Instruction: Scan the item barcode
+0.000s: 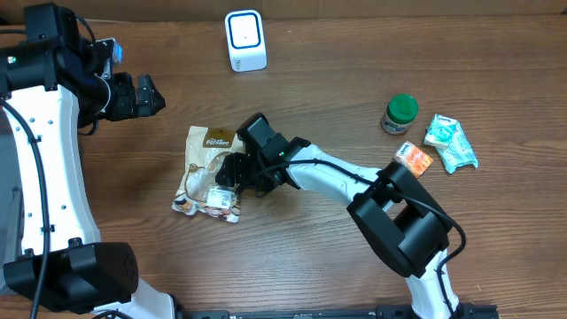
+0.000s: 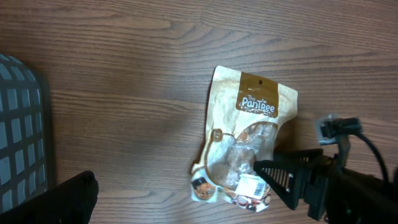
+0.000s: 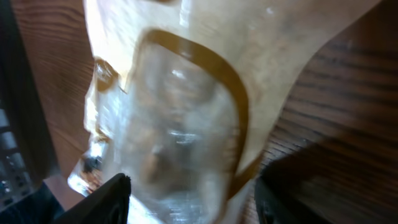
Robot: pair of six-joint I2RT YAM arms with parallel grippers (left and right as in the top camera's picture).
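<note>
Pouch [image 1: 205, 168], glossy and crinkled, is lying on wooden table [image 1: 354, 89]. Right gripper [image 1: 232, 175] is straddling it, pinch unclear; left gripper [image 1: 151, 96] is gaping.

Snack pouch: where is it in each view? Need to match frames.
Overhead: snack pouch left of centre.
Left wrist: snack pouch right of centre.
Right wrist: snack pouch fills the frame, close up.
Shared landmark: right gripper at its clear-window end.
</note>
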